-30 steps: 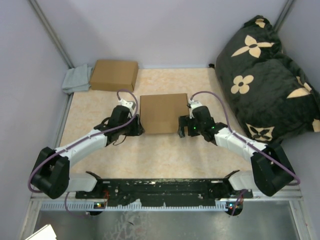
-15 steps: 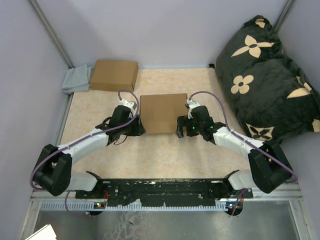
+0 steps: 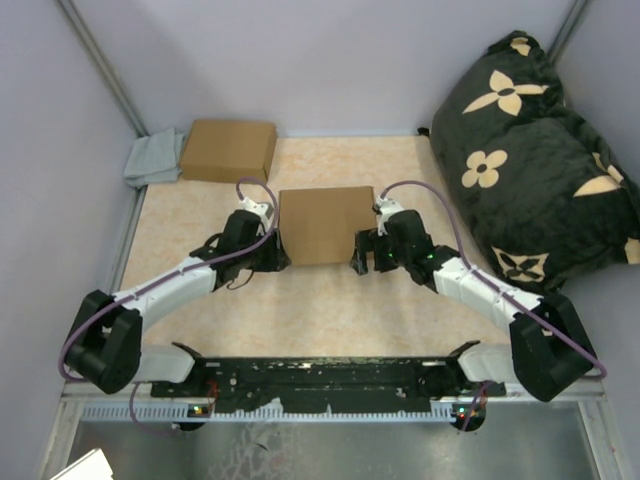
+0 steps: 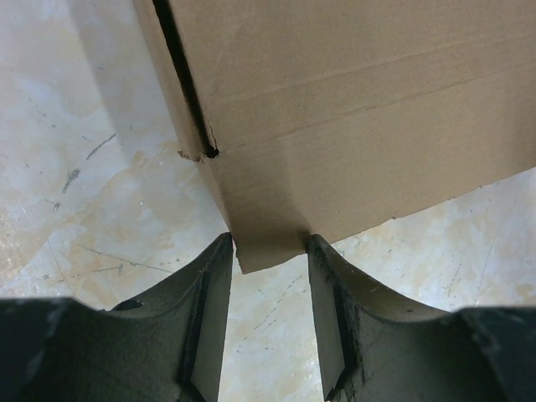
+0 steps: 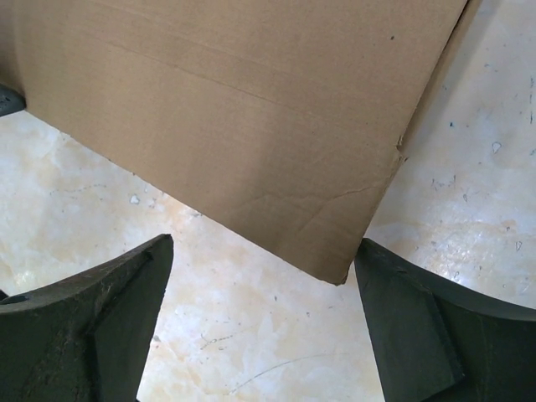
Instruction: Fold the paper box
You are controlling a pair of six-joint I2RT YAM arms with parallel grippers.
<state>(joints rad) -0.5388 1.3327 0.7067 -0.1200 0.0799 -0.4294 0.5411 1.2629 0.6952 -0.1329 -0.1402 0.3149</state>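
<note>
One grey cloth (image 3: 150, 160) lies folded at the far left corner of the surface (image 3: 330, 310), right against a smooth brown carton (image 3: 228, 150). Nearer and toward the middle, the left tool (image 4: 268, 244) is clenched on the near left corner of the paper box (image 3: 325, 226). Its two dark fingers (image 4: 209, 285) press either side of a cardboard corner flap, just below a dark slit in the box's side. The paper box sits at the centre of the surface, its broad brown face showing faint crease lines. At its near right corner the right tool (image 5: 264, 244) is spread wide and grasps nothing. The corner pokes between the fingers, close to the right one; contact there cannot be told. A black flowered cushion (image 3: 535, 150) fills the far right.
</note>
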